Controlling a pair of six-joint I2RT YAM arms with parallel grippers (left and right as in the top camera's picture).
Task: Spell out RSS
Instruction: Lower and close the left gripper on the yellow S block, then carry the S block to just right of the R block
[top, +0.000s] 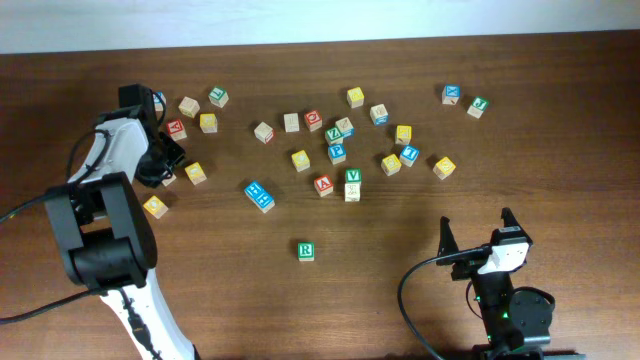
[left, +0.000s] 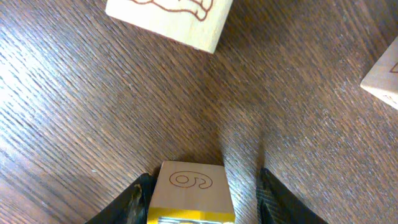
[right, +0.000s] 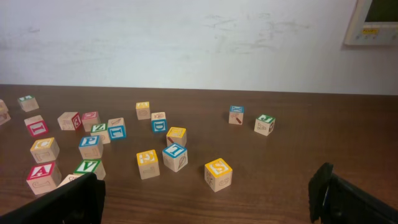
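Observation:
A green R block (top: 305, 250) lies alone at the front centre of the table. A yellow S block (top: 444, 167) sits at the right of the scatter and also shows in the right wrist view (right: 218, 173). My left gripper (top: 166, 168) is low at the table's left. Its jaws (left: 199, 196) are open around a yellow-topped block (left: 193, 183) with a curled mark on its side. The left finger is close to it and the right finger stands apart. My right gripper (top: 478, 235) is open and empty at the front right, with its fingers (right: 205, 190) spread wide.
Several letter blocks are scattered across the table's middle and back, among them a blue block (top: 259, 195) and a green V on a pale block (top: 352, 183). A pale block (left: 168, 18) lies just ahead of the left jaws and another (left: 382, 81) to their right.

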